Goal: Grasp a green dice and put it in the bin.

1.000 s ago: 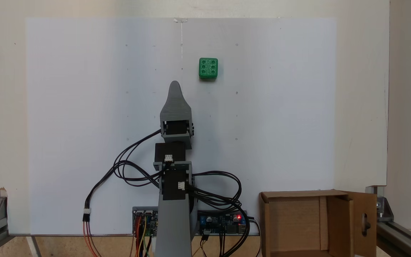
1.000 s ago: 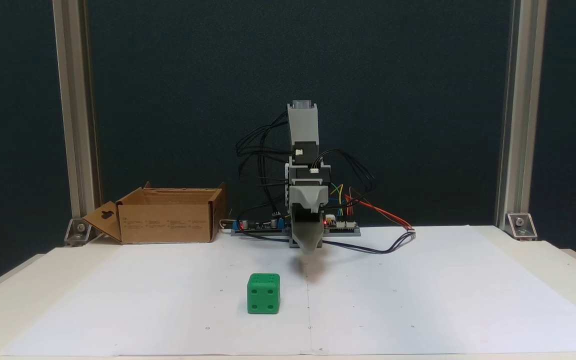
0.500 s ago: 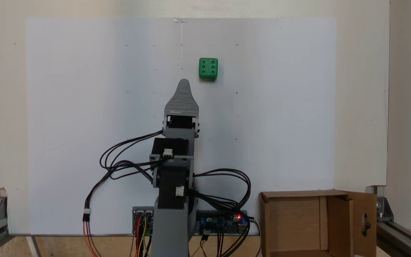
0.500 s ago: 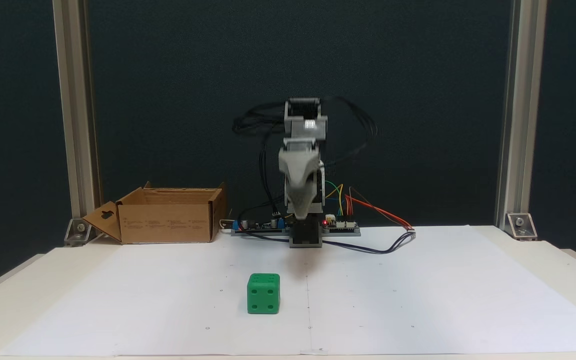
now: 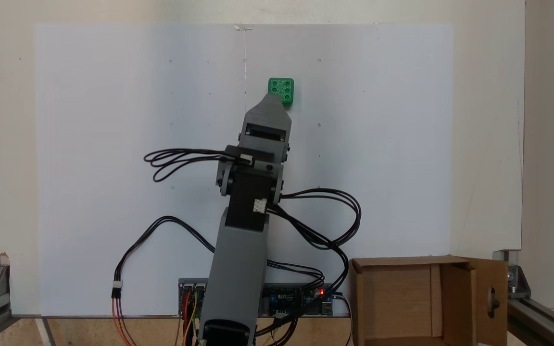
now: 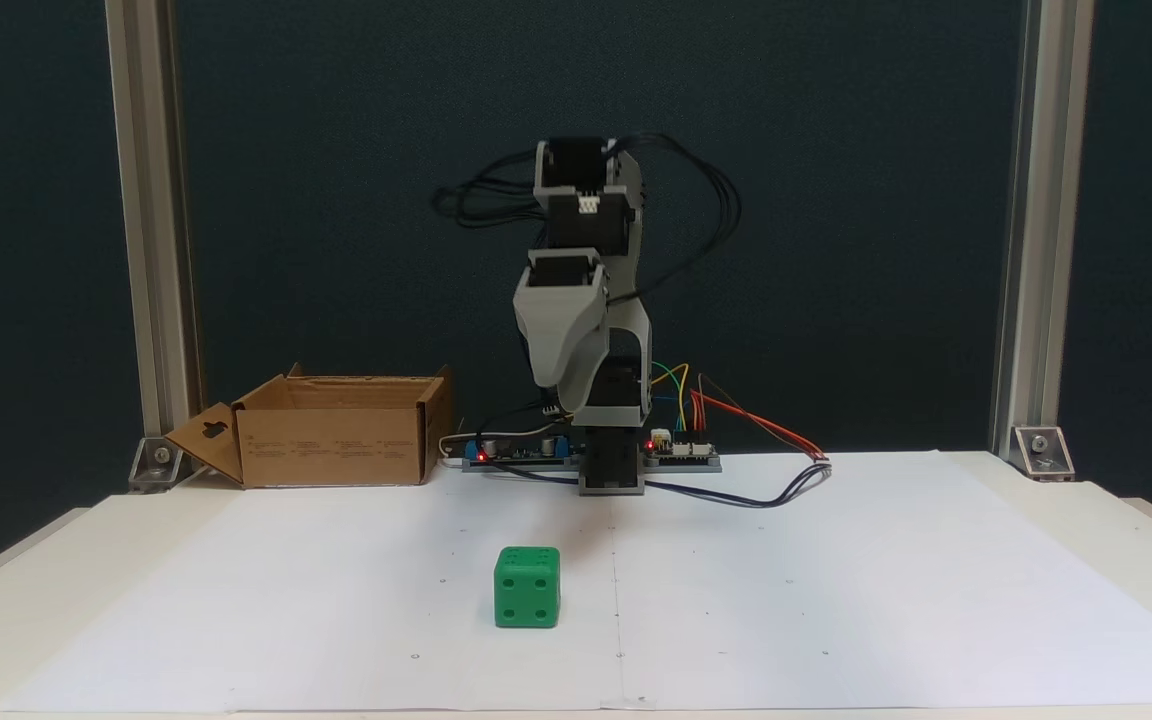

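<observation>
While you reach: approach step, nothing grasped yet.
Green dice [image 6: 527, 587]: on the white paper [image 6: 836, 600], well apart from the cardboard bin [image 6: 331, 432].
Gripper [image 6: 558, 385]: raised above the dice; opening can't be told.
Next: you likely descend and straddle the dice.

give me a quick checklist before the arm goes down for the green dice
1. Small bright green plastic dice sits flat on the white paper sheet, nothing touching it: ok.
2. Grey gripper lined up over the dice: from above its tip overlaps the dice's near corner, but the front view shows it high above and set back: not ok yet.
3. Jaws open enough for the dice: cannot tell, one tip shows behind the other.
4. Brown cardboard bin open, with nothing seen inside: ok.
5. Black cables clear of the dice: ok.
</observation>
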Robot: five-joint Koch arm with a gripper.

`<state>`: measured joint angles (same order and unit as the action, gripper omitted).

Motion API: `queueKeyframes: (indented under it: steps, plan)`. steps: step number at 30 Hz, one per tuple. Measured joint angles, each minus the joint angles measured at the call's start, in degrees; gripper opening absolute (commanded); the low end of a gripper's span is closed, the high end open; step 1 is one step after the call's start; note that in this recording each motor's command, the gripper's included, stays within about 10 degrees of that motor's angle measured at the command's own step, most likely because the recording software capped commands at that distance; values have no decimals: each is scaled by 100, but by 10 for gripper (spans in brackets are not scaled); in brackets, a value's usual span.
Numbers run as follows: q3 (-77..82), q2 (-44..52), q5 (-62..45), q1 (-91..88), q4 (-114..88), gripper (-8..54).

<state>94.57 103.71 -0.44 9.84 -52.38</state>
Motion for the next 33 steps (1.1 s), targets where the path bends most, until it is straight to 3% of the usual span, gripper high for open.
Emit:
queueKeyframes:
  steps: [5,13,33]
  plan:
    - [-1072,-563,-123,79,-624,432]
    - [-1424,-940,-976,79,-1345,436]
    - [-2663,-2566,-1046,88,-1556,436]
